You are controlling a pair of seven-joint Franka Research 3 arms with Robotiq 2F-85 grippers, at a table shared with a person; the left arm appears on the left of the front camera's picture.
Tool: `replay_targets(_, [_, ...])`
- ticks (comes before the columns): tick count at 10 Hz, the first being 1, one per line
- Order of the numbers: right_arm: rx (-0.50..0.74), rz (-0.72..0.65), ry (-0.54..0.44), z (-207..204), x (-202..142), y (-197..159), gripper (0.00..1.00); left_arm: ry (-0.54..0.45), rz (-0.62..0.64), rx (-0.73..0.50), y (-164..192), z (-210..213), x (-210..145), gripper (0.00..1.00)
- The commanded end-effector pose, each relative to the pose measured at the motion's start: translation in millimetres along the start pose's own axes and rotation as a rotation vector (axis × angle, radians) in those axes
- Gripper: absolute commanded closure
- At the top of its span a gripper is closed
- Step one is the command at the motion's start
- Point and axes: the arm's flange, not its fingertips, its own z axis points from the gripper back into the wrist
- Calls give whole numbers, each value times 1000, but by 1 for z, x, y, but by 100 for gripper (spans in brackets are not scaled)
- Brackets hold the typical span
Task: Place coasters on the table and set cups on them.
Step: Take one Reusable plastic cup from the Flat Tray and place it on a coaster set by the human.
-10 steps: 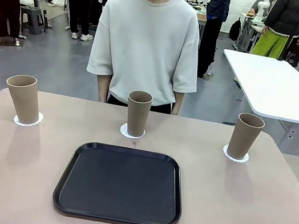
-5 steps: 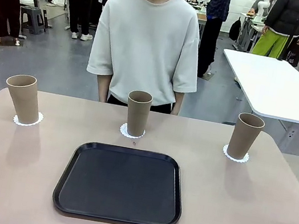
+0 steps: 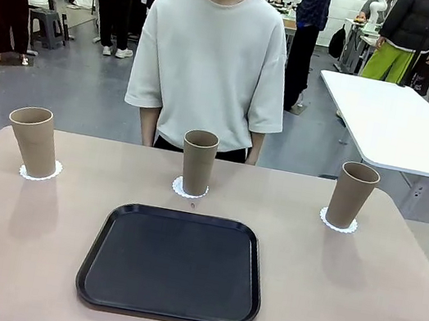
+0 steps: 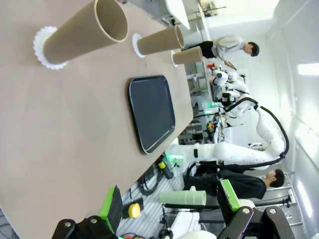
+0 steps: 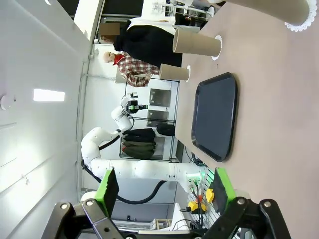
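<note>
No text, label, brand, number or sign can be read anywhere in these views.
</note>
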Motion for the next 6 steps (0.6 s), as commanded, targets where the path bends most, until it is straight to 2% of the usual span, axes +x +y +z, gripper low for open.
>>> replay_targets(1, [2,7,6,-2,-7,1,0,-9,-1,-1,-2,1,-1,0])
replay_targets(6, [2,7,6,-2,-7,1,0,-9,-1,-1,-2,1,-1,0])
